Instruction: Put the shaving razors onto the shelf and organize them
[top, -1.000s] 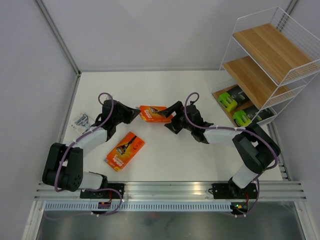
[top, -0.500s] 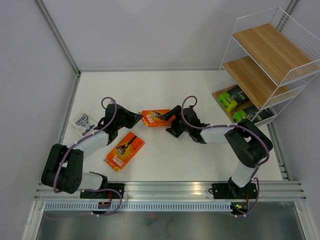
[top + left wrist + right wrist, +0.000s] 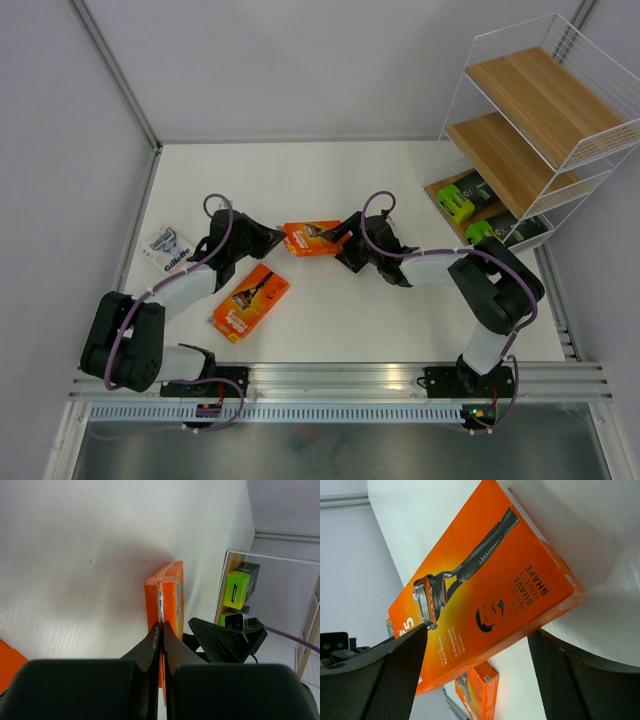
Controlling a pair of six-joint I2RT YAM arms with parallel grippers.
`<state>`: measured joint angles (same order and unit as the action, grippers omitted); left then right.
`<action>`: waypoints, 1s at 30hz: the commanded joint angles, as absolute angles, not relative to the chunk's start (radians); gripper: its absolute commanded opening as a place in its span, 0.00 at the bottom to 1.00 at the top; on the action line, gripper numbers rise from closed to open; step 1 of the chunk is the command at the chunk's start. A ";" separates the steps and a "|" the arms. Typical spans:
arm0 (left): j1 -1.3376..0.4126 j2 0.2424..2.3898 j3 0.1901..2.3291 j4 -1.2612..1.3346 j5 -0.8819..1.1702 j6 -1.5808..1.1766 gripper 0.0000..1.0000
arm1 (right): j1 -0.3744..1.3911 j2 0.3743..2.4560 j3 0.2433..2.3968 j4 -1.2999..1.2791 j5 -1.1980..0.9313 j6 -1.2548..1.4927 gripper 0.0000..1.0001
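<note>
Since a second ago both arms have sunk a little, taking the orange pack (image 3: 312,238) lower at mid-frame. My left pincer (image 3: 161,627) clamps its thin end; my right pincer (image 3: 477,635) gapes around it. I judge it light, stiff, glossy cardboard: take the flat faces. Smooth white table (image 3: 350,310); shelf (image 3: 540,95) upper right.

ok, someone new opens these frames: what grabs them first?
Both arms meet in the middle of the top view over one orange razor pack. The left gripper is pinched shut on its edge, and the right gripper is open with a finger on either side. Next is the shelf at far right: upper boards bare, black-and-green packs on the bottom board.
</note>
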<state>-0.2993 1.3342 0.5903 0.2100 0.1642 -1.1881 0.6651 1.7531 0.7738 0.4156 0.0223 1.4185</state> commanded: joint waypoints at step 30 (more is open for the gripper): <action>-0.526 1.442 0.759 0.371 0.180 -0.988 0.02 | 0.644 1.353 0.861 0.243 0.319 1.083 0.41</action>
<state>-0.4793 1.4265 0.6662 0.2897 0.1570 -1.0447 0.6437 1.4185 0.8089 0.2516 0.2543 1.1542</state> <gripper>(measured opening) 0.031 0.422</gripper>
